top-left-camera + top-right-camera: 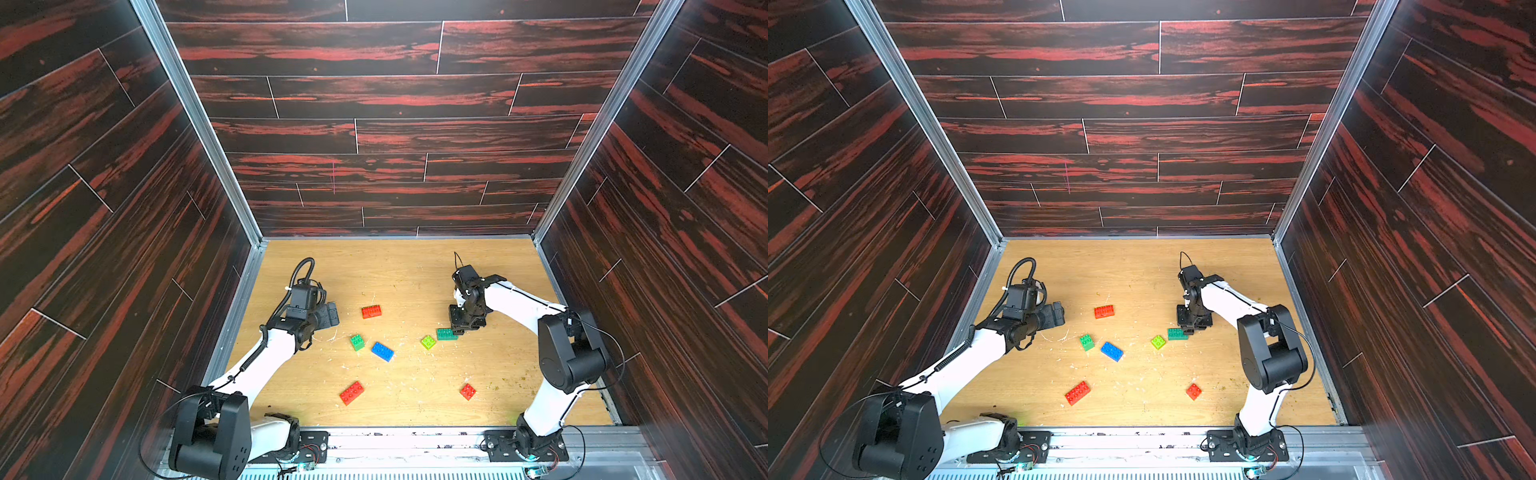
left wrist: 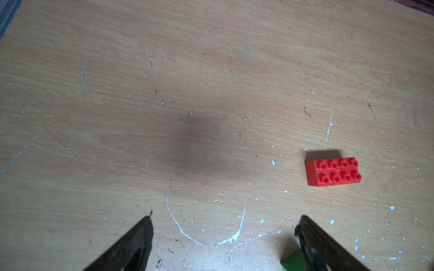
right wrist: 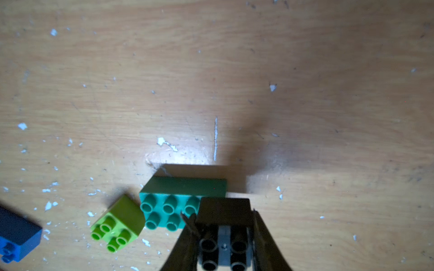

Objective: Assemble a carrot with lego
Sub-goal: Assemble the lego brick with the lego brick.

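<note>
Lower centre of the right wrist view: right gripper (image 3: 222, 225) clenched on black brick (image 3: 224, 210), poised over one end of teal brick (image 3: 178, 194), presumably to press it on; left gripper (image 2: 226, 215) splayed, empty; remaining lego (image 1: 382, 351) scattered.
</note>
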`<state>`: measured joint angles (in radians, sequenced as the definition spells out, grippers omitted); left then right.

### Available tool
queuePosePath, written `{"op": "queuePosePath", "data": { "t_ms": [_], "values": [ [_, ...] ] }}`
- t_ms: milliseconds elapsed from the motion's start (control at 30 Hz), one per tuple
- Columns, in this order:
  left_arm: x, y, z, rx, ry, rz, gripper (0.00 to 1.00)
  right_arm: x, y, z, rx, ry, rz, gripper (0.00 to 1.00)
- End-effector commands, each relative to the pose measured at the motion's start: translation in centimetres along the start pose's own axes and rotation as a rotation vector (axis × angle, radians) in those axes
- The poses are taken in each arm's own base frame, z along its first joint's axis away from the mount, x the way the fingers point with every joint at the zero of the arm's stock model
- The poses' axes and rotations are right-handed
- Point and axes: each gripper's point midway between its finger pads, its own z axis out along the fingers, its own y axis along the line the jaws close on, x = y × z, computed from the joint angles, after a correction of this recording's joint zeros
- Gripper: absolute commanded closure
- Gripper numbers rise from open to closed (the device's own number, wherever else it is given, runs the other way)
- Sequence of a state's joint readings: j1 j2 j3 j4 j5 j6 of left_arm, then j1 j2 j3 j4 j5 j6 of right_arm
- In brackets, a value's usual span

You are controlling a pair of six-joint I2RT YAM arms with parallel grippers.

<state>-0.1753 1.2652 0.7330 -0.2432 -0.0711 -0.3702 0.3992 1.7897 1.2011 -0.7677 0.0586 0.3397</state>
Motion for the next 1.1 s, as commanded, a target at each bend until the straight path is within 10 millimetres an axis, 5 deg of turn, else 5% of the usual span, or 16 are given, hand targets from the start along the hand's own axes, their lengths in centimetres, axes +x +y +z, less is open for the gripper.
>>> {"op": "queuePosePath", "data": {
  "t_ms": [0,733,1067],
  "values": [
    [0.4,0.4,-0.5,-0.016,0.002,0.008,0.03,2.3,-0.7,2.5,0.030,0.104,0.008,0.91],
    [0.4,0.5,-0.7,-0.021,-0.001,0.009,0.03,4.2,-1.9,4.7,0.135,0.183,-0.002,0.96],
    [0.3,0.5,-0.8,-0.022,-0.005,0.009,0.03,2.6,-1.2,2.6,0.121,0.127,-0.001,0.88]
  ]
}}
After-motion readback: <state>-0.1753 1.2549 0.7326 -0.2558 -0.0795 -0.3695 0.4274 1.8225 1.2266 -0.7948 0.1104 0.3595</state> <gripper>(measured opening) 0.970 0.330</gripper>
